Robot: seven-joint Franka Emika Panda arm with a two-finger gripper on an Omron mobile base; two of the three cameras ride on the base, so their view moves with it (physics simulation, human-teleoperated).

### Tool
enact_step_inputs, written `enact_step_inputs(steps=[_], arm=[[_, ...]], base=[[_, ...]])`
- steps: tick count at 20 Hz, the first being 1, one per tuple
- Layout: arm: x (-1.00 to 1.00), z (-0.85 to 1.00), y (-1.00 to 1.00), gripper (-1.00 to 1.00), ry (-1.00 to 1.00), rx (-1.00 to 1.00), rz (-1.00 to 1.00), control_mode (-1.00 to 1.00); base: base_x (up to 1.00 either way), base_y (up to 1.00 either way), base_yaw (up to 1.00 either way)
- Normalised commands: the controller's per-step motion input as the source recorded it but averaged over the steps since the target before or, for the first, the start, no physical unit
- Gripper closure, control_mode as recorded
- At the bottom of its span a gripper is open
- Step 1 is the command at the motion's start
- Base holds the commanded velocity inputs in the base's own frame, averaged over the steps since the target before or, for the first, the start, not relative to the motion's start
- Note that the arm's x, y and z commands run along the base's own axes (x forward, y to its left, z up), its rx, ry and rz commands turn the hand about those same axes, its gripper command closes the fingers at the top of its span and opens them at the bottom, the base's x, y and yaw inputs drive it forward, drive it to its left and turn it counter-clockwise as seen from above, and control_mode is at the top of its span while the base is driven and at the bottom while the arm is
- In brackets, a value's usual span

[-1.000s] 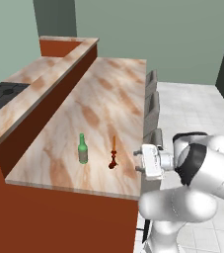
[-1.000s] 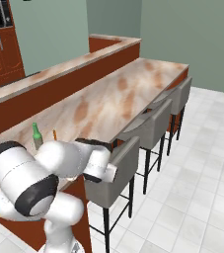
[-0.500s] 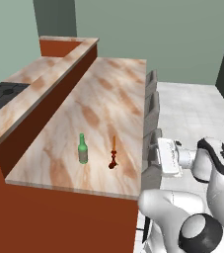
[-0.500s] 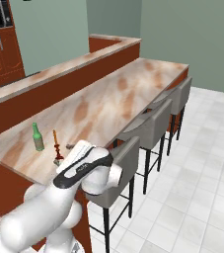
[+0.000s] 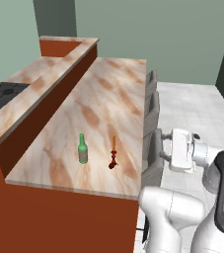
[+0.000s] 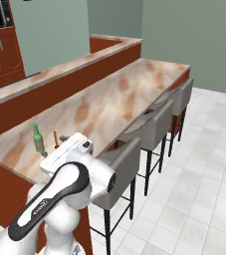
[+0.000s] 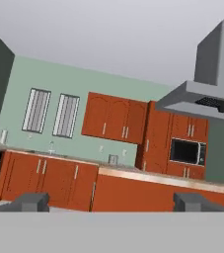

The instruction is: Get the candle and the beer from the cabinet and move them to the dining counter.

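Both items, the beer (image 5: 83, 149) and the candle (image 5: 113, 153), stand upright on the bench (image 5: 108, 104), well apart from the claw (image 7: 111, 201); its jaws gape wide and empty, so back off without swinging toward them.

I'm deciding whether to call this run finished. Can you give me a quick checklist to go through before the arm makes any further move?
1. beer upright on the dining counter: ok.
2. candle upright on the counter beside the beer, not touching it: ok.
3. gripper open, nothing between the tips: ok.
4. Arm drawn back off the counter, over the stools, apart from both items: ok.
5. Both items back from the near counter edge: ok.
6. cabinet doors shut: ok.
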Motion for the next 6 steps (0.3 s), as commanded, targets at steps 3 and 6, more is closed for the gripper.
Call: enact_step_inputs(steps=[3, 6], arm=[[-0.57, 0.64, 0.0, -1.0, 0.0, 0.0, -0.17, -1.0], [-0.63, 0.65, 0.0, -1.0, 0.0, 0.0, -0.17, -1.0]], base=[[0.0, 0.0, 0.0], [0.0, 0.0, 0.0]])
